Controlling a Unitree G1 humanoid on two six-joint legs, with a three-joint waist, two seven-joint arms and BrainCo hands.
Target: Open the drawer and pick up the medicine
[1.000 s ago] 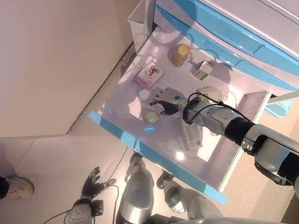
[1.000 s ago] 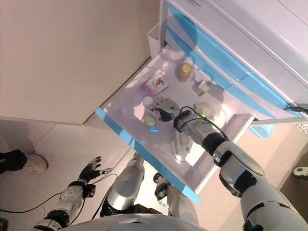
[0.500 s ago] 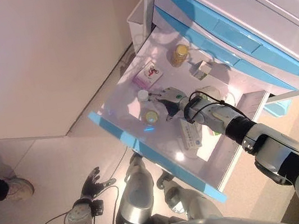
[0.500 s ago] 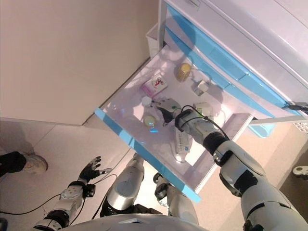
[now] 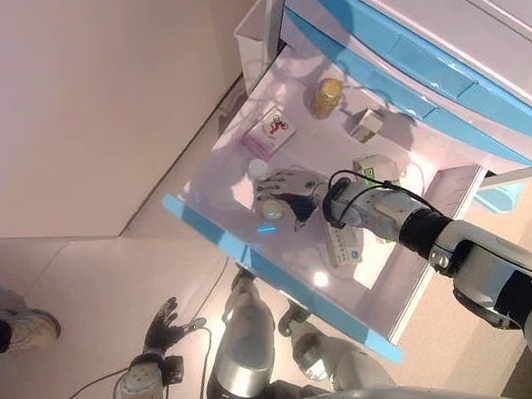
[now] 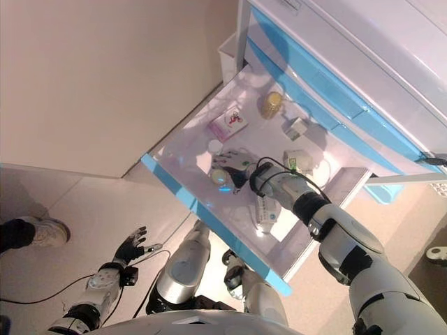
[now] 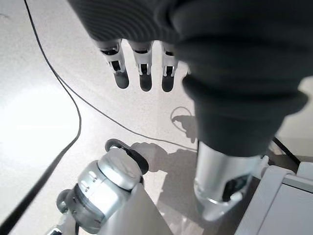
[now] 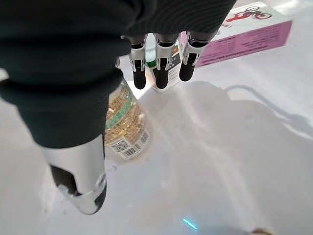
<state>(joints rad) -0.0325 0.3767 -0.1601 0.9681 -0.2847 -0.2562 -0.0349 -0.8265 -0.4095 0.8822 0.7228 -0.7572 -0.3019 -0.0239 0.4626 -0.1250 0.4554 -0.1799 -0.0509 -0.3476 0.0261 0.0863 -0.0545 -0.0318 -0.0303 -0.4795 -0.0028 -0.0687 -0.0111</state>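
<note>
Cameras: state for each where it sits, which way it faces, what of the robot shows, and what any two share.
Left eye view: on the head, facing down at the open drawer with both arms in view, the left hand low over the floor.
Right eye view: beside it, same scene; the right hand reaches into the drawer.
Left wrist view: faces the floor past straight fingers.
Right wrist view: inside the drawer, facing a bottle and a pink box.
Shared: the pink box also shows in the eye views.
</note>
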